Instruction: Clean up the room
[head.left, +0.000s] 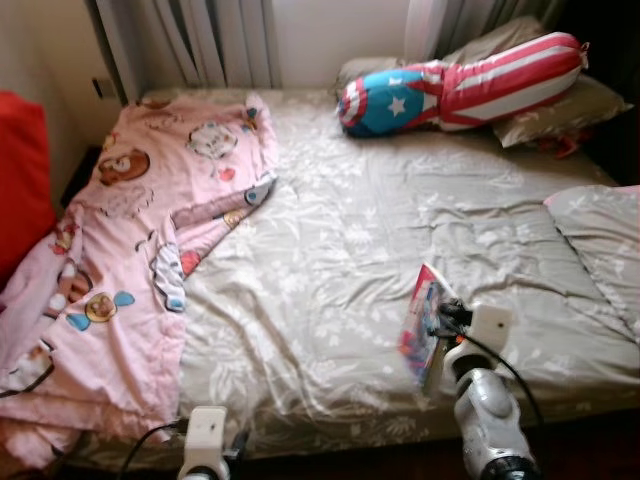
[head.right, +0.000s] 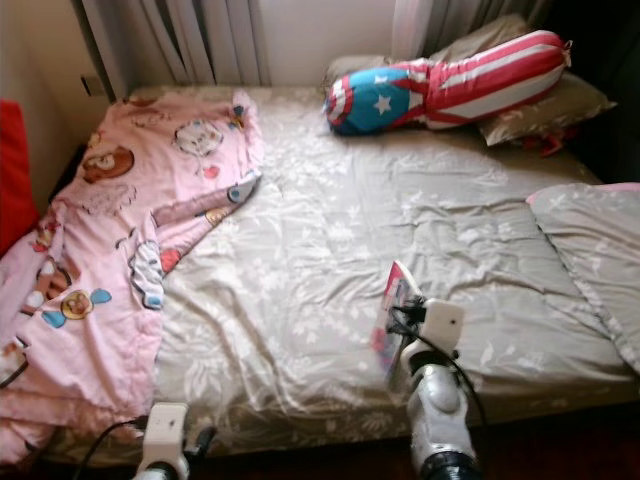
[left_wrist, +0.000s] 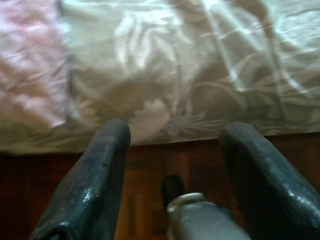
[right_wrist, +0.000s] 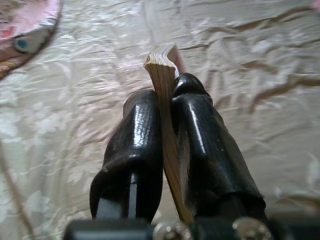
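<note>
Over the near right part of the bed (head.left: 340, 250), the right tool (right_wrist: 167, 107) is gripping a thin book (head.left: 422, 318) by its edge, fingers clamped on either side, holding it upright above the grey floral sheet. Near the bed's front edge, the left tool (left_wrist: 172, 137) is hanging with fingers spread apart, holding nothing. At far right, a star-and-stripe bolster (head.left: 455, 85) is lying across pillows; at left, a pink cartoon quilt (head.left: 130, 250) is draping down.

A wide bed (head.left: 380, 260) with a grey leaf-patterned sheet fills the frame, grey curtains (head.left: 215, 40) and a pale wall (head.left: 335, 30) along the top, dark wooden floor (left_wrist: 150, 165) at the bottom.
</note>
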